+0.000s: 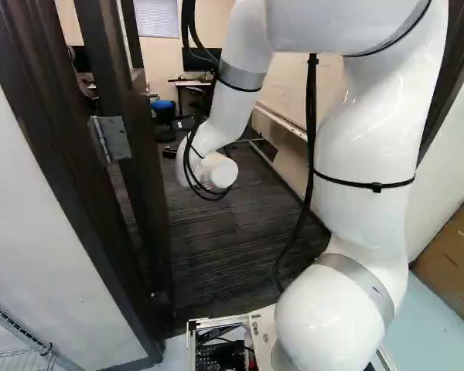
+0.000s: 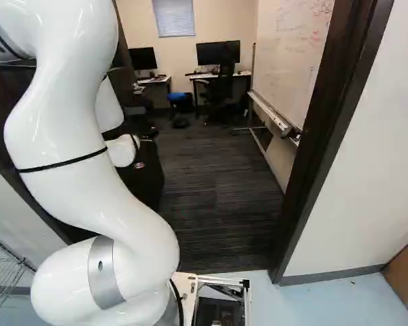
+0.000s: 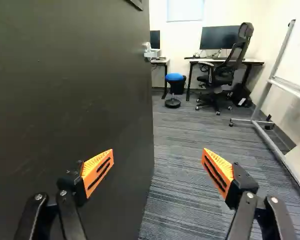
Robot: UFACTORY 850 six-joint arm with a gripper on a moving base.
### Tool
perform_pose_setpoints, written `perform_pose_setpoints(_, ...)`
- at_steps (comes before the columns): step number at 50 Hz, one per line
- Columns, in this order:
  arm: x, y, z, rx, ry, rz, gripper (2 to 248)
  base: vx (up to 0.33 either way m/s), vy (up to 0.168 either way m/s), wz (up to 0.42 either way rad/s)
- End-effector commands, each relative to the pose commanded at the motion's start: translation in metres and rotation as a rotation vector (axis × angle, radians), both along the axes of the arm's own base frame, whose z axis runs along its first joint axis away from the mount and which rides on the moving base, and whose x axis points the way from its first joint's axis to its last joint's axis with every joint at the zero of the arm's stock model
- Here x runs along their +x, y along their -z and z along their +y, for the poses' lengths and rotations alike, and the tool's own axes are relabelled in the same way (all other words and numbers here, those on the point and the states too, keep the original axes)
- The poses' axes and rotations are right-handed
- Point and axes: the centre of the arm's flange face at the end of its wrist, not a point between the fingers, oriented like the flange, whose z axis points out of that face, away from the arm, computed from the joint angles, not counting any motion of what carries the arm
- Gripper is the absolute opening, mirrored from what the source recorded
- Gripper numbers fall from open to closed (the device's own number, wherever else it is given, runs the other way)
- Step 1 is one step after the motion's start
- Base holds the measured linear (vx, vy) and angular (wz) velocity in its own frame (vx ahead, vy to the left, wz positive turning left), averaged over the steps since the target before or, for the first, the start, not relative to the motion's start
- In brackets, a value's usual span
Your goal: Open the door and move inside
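The dark door (image 3: 75,85) stands swung inward, with its silver handle (image 3: 150,52) at the free edge, ahead of the gripper. In the left base view the door (image 1: 139,154) hangs at a metal hinge (image 1: 114,138) on the dark frame. In the wrist view my gripper (image 3: 158,156) is open with nothing between its orange-padded fingers; one finger is in front of the door panel, the other over the carpet beyond its edge. Whether a finger touches the door I cannot tell. Both base views hide the gripper behind the arm's white wrist (image 1: 216,171).
The doorway's right post (image 2: 326,136) rises beside a white wall. Inside are dark carpet (image 2: 217,197), a whiteboard on a wheeled stand (image 3: 262,131), an office chair (image 3: 222,75), a blue stool (image 3: 174,78) and desks with monitors. A cardboard box (image 1: 452,263) stands outside, right of the arm.
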Motion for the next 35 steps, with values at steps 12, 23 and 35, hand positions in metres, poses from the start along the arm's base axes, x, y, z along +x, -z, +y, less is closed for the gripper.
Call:
perform_pose_setpoints(12, -0.001, -0.001, -0.018, -0.001, 0.034, 0.003, 247, 0.0, 0.0, 0.0)
perform_pose_setpoints(23, -0.001, -0.001, -0.035, -0.002, 0.067, 0.005, 247, 0.0, 0.0, 0.0)
perform_pose_setpoints(35, -0.002, -0.001, -0.038, -0.003, 0.07, 0.007, 247, 0.0, 0.0, 0.0)
